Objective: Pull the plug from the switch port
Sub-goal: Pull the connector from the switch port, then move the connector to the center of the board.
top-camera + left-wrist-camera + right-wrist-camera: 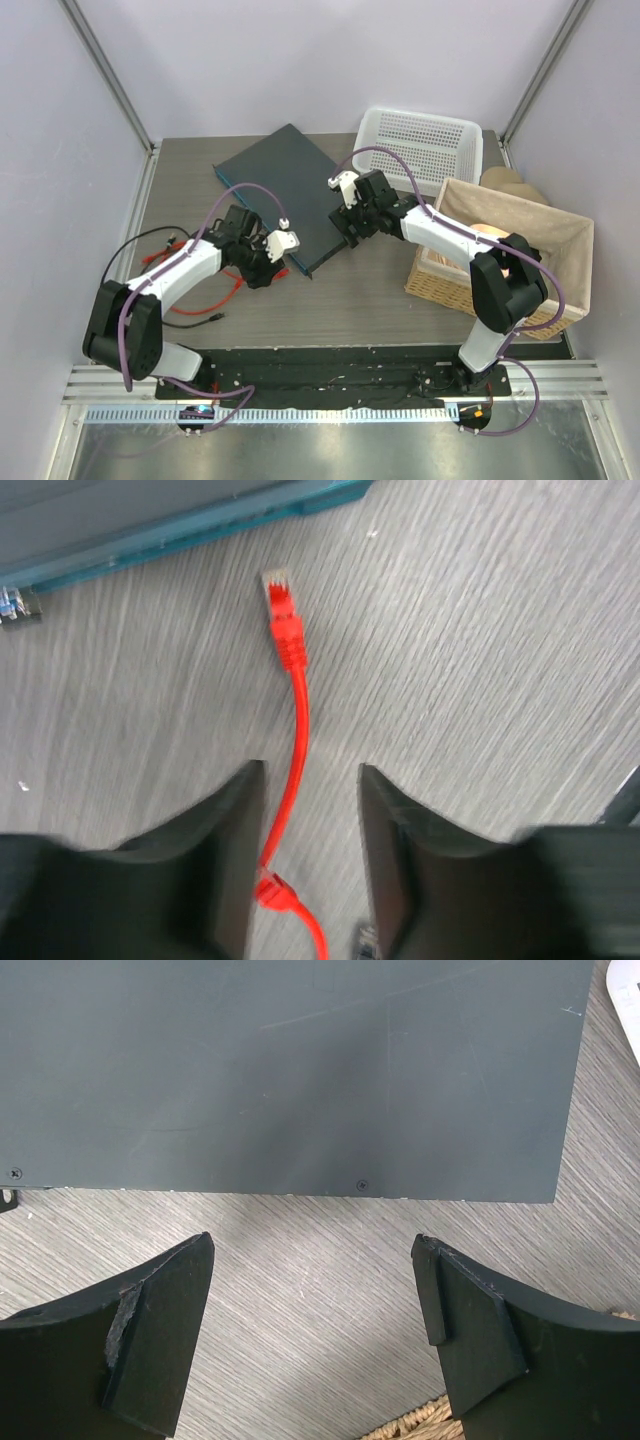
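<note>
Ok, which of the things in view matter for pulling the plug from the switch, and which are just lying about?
Job: switch; red cable; plug, lying loose, apart from the switch; left hand, open either side of the cable.
Lying about: white basket; wicker basket; black cable.

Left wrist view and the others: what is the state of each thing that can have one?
plug: unplugged, lying on the table
switch: lying flat on the table
left gripper: open, red cable loose between its jaws
right gripper: open, empty
</note>
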